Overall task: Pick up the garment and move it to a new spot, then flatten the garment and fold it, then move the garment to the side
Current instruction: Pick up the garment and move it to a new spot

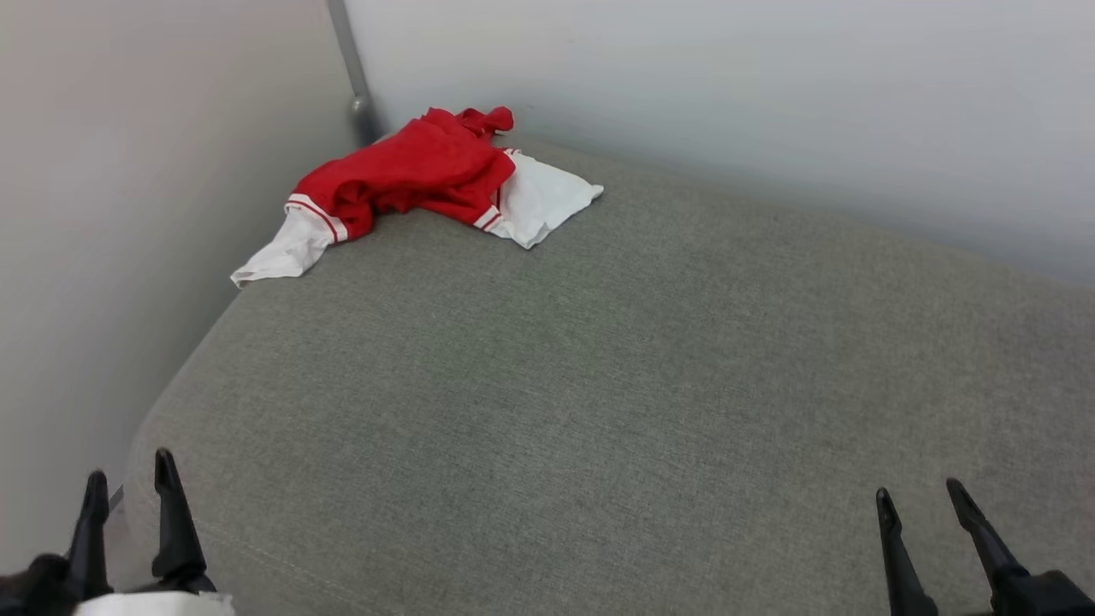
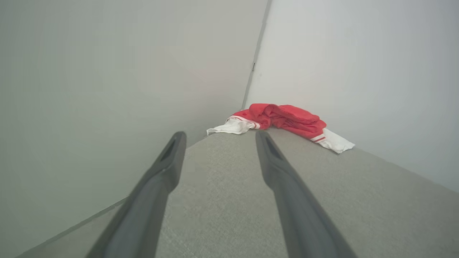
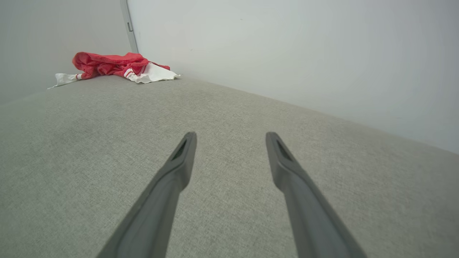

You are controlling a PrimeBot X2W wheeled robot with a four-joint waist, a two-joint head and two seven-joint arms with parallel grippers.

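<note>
The garment [image 1: 411, 175] is a red shirt with white sleeves and red-white striped trim, lying crumpled in the far left corner of the grey cushioned surface [image 1: 599, 385]. One white sleeve hangs over the left edge. The garment [image 2: 287, 120] lies far ahead in the left wrist view, and the garment [image 3: 114, 66] sits at the upper left of the right wrist view. My left gripper [image 1: 128, 483] is open at the near left edge, far from the shirt. My right gripper [image 1: 922, 492] is open at the near right, with nothing between its fingers.
Pale walls [image 1: 727, 103] close off the far side and the left side of the surface, meeting at a corner with a grey metal post [image 1: 352, 77] just behind the shirt. A wide stretch of bare grey fabric lies between the grippers and the shirt.
</note>
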